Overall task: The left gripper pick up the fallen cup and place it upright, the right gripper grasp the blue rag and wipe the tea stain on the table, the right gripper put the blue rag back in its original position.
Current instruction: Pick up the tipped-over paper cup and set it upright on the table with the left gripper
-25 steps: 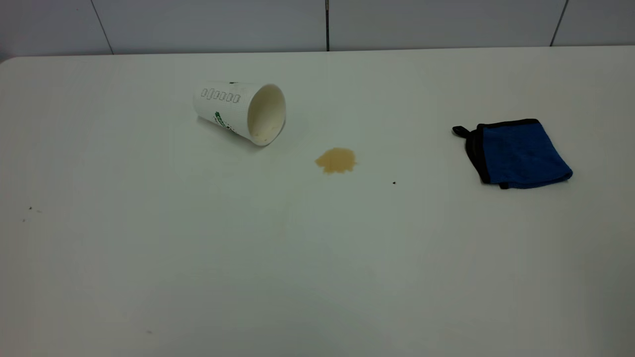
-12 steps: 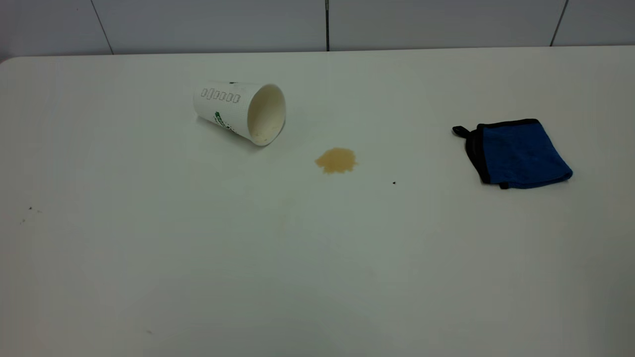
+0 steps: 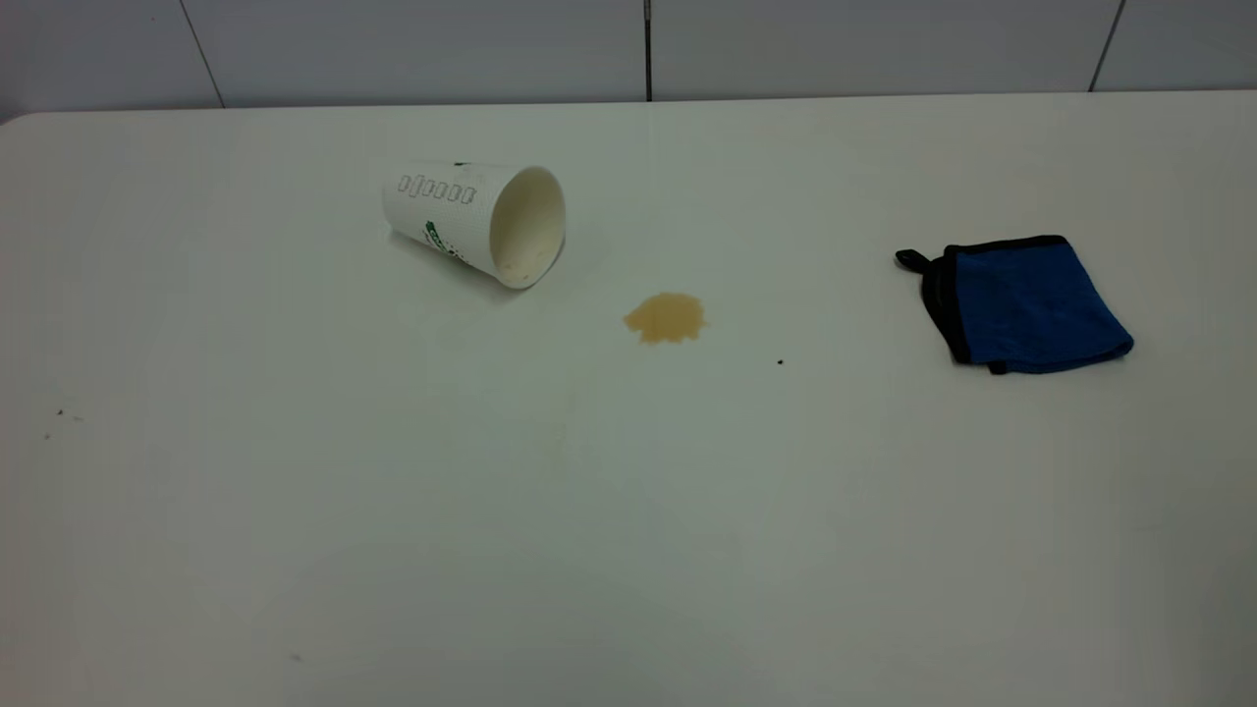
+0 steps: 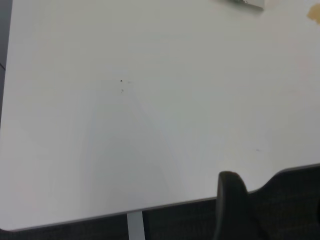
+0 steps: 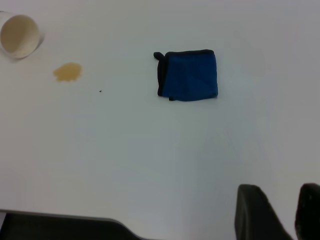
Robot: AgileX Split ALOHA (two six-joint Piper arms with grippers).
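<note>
Cup down, stain and rag on the white surface [image 3: 295, 511].
Rag [image 3: 1026, 302] at 3 o'clock; cup [image 3: 476, 221] on its side at 11; stain [image 3: 666, 317] near centre. Right gripper [image 5: 284, 212] fingers seemingly apart, holding nothing; left gripper [image 4: 232, 200] barely visible, fingers' state can't be told.

— What is seen of the left hand [image 4: 235, 207]?
— One dark, rounded fingertip, matte black, at the frame's 5 o'clock edge.
— And the right hand [image 5: 285, 212]?
— Two black, blunt, plain finger ends are shown.
</note>
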